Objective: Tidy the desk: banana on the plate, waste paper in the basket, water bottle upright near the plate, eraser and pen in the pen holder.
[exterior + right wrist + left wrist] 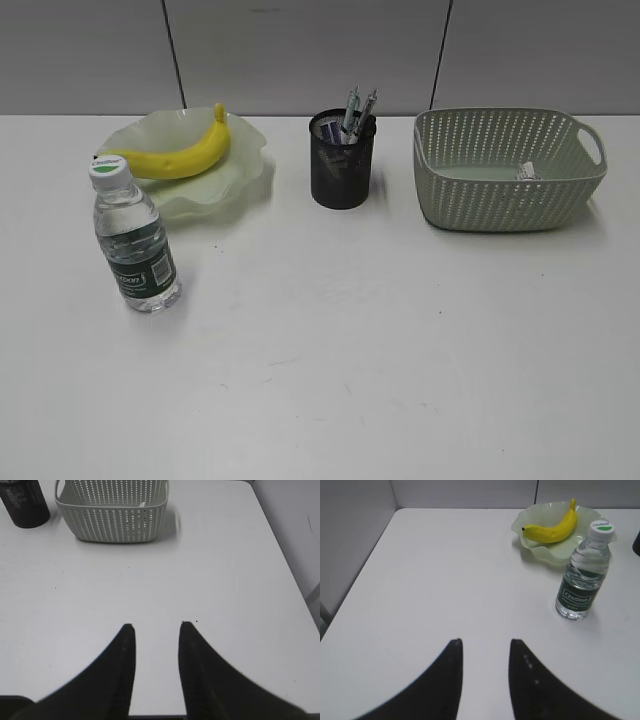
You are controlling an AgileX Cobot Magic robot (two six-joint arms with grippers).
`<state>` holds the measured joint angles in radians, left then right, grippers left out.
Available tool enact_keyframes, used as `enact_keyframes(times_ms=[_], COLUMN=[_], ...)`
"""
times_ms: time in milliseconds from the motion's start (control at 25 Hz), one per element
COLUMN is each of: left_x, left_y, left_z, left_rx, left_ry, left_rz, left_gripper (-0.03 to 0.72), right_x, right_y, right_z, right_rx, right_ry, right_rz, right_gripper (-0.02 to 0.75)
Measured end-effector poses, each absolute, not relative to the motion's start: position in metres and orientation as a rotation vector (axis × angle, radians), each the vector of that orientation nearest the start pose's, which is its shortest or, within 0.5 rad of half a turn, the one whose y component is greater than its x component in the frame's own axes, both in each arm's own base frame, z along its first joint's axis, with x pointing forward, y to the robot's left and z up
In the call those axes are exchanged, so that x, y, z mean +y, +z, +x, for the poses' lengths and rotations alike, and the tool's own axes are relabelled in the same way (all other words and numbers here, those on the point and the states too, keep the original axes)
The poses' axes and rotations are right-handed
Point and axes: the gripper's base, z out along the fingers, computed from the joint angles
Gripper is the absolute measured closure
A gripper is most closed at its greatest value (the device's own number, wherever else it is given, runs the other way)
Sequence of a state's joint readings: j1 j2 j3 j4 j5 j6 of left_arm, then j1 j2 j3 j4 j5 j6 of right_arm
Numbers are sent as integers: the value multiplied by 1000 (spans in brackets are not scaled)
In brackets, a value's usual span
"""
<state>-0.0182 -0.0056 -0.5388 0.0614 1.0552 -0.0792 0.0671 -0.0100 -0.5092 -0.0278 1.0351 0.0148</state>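
The yellow banana (185,155) lies on the wavy pale green plate (245,165) at the back left of the white desk (350,340). Just in front of the plate the water bottle (133,240) stands upright, white cap on top. Pens (358,108) stick out of the black mesh pen holder (342,160); the eraser does not show. A white wad of waste paper (527,172) lies inside the sage-green basket (505,205). My left gripper (485,642) is open over bare desk, well short of the bottle (582,575). The right gripper (156,625) is open too, empty, short of the basket (112,522).
A grey panelled wall runs behind the desk. In the left wrist view the desk's left edge (365,570) drops off; in the right wrist view its right edge (285,560) does the same. Neither arm shows in the exterior view.
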Motion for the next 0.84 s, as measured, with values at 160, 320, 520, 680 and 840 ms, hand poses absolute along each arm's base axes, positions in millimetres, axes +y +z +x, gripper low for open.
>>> enact_keyframes(times_ms=[160, 320, 520, 680, 840], left_x=[5, 5, 5, 5, 5], left_y=[288, 288, 288, 288, 288], left_z=[-10, -10, -10, -10, -10], left_rx=[1992, 1992, 1992, 1992, 1992], left_ry=[10, 10, 10, 10, 10], left_rz=[-65, -65, -65, -65, -65], left_gripper=[452, 452, 452, 452, 452], right_x=[-2, -2, -2, -2, -2], right_y=[282, 282, 282, 282, 282], right_z=[-6, -6, -6, -6, -6], right_rx=[1999, 1999, 1999, 1999, 1999], right_ry=[23, 23, 23, 23, 23], right_rz=[-52, -53, -53, -53, -54], right_gripper=[488, 488, 488, 489, 489])
